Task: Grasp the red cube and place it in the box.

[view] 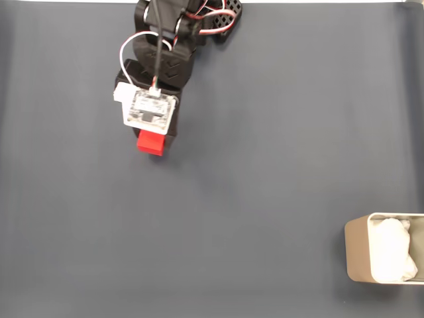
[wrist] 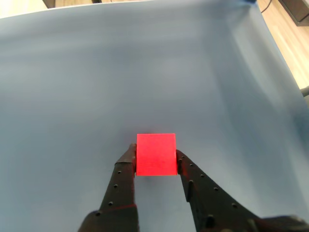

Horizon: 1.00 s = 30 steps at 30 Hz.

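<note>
The red cube (wrist: 155, 154) sits between the two black fingers of my gripper (wrist: 154, 157), which press on its left and right faces in the wrist view. In the fixed view the red cube (view: 151, 143) pokes out from under the gripper's white circuit board at the upper left, and my gripper (view: 154, 139) is shut on it. I cannot tell whether the cube rests on the mat or hangs just above it. The beige box (view: 347, 248) with white padding stands at the lower right edge, far from the cube.
A dark blue-grey mat (view: 252, 165) covers the table. The arm's black base with red and white wires (view: 192, 20) stands at the top centre of the fixed view. A wooden floor (wrist: 289, 43) shows beyond the mat's right edge.
</note>
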Each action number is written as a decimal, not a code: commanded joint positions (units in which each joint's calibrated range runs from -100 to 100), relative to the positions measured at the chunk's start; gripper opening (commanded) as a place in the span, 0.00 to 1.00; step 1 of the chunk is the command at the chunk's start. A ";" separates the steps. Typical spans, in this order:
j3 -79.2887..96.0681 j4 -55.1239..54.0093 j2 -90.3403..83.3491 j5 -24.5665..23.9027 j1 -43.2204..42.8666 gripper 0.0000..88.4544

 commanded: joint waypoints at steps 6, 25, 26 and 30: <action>-18.79 14.24 -5.58 -2.44 -11.69 0.00; -55.38 17.44 14.44 -4.10 -33.14 0.00; -57.48 17.28 16.34 -4.10 -33.78 0.00; -64.78 16.37 23.62 -3.91 -35.98 0.00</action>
